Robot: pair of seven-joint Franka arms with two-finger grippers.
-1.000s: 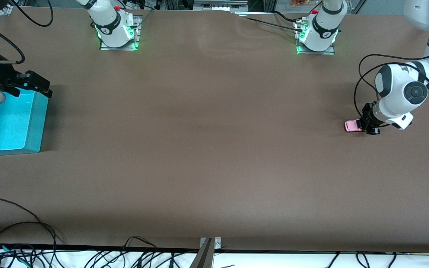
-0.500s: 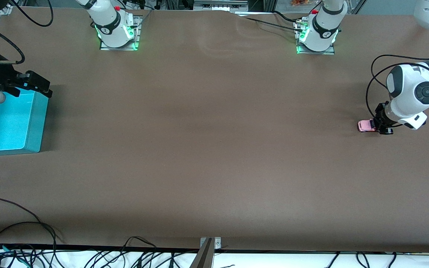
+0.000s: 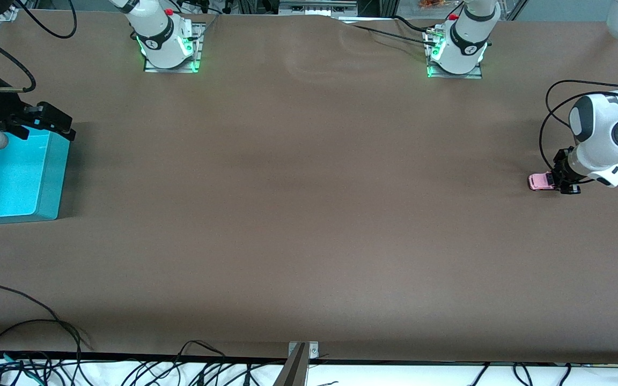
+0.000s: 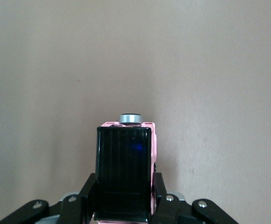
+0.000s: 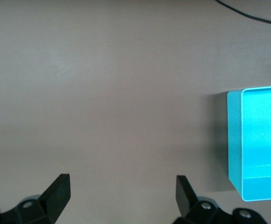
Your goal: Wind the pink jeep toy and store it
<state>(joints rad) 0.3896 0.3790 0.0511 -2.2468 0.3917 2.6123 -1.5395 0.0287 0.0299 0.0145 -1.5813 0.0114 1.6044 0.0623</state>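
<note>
The left tool [image 3: 562,182] is low at the left arm's end of the brown tabletop [image 3: 309,214], its black fingers [image 4: 89,186] pinching the pink jeep toy [image 3: 542,181], a tiny boxy light-pink plastic car with a black rectangular roof. In the left wrist view the fingers press on both sides of the roof, and a grey round wheel shows at the toy's free end. The toy sits at the tabletop's surface, poking out from the tool toward the right arm's end.

The right tool [image 5: 121,189] waits with its jaws spread wide and nothing between them, hovering near the open turquoise rectangular bin [image 3: 46,177] at the right arm's end of the tabletop.

Black cables [image 3: 30,321] trail along the tabletop's edge nearest the front camera.
</note>
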